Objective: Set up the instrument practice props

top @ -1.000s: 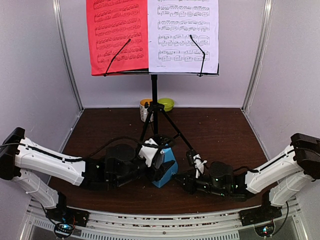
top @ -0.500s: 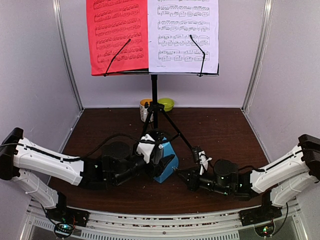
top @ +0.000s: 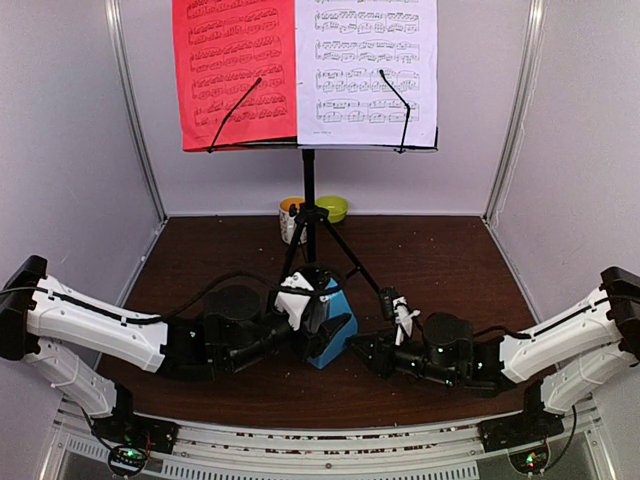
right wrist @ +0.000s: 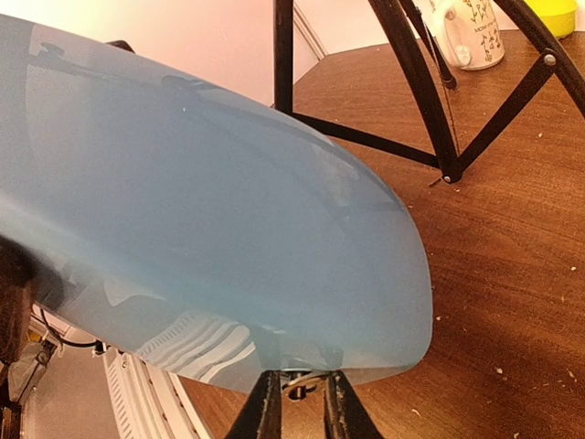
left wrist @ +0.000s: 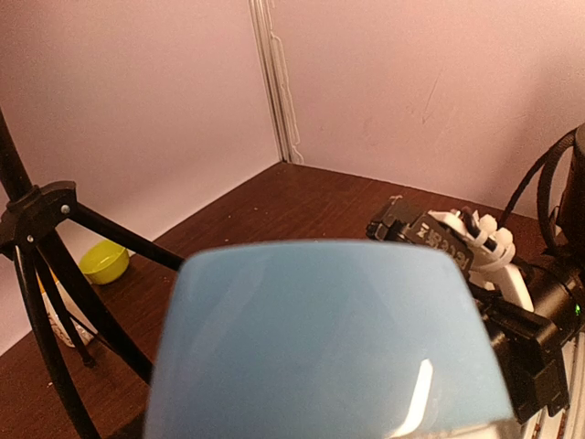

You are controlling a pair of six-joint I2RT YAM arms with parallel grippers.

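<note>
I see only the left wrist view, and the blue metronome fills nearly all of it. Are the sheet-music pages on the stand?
Observer: Yes. In the top view the red page and the pale page stand side by side on the music stand's desk.
Operator: Where is the right gripper's tip?
Observer: Its wrist view shows the right gripper at the lower edge of the metronome, jaws nearly closed with a small metal part between them.
Operator: Does my left gripper touch the metronome?
Observer: From above, the left gripper overlaps its top; contact I cannot confirm.

Mug beside green bowl (rear)
</note>
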